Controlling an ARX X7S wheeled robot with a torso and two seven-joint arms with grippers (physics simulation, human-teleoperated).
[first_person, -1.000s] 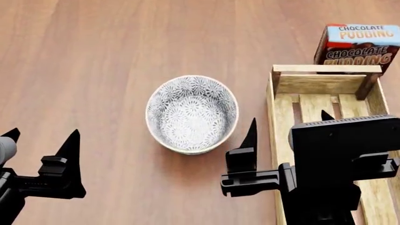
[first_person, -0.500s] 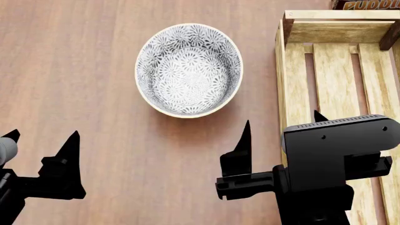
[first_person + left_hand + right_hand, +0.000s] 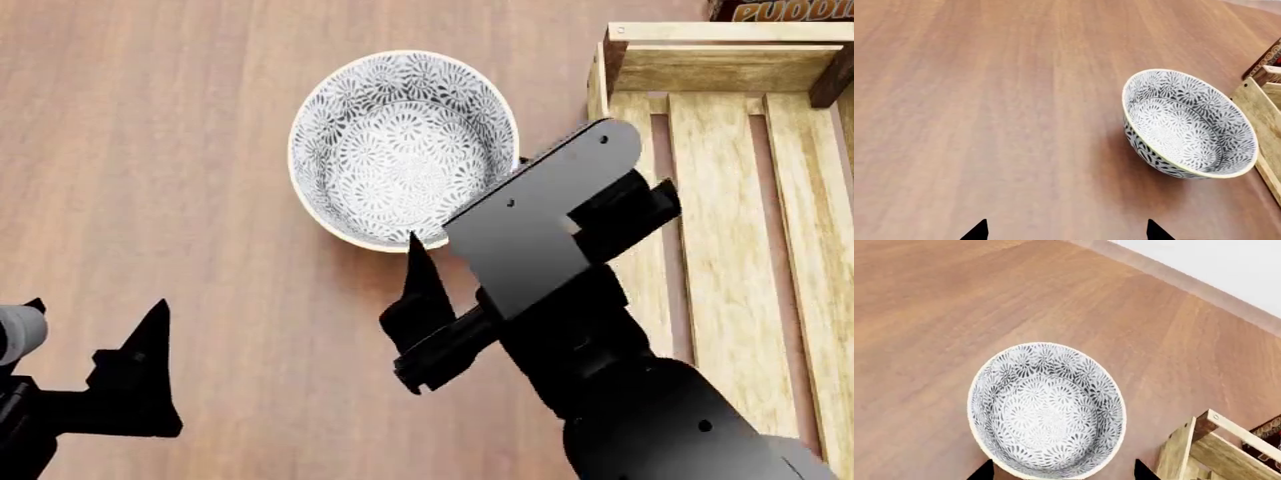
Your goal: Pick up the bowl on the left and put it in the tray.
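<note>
Fingers spread wide and empty, the right gripper (image 3: 467, 290) hangs just short of the bowl (image 3: 403, 148), which sits upright on the desk (image 3: 160, 150) directly ahead of its tips, the tray (image 3: 727, 230) just beside the bowl. Should the tips descend astride the pale rim off-centre, the deep ceramic could tip or skid against the tray's wall. Off to the side, the left gripper (image 3: 87, 350) also waits open, holding nothing.
</note>
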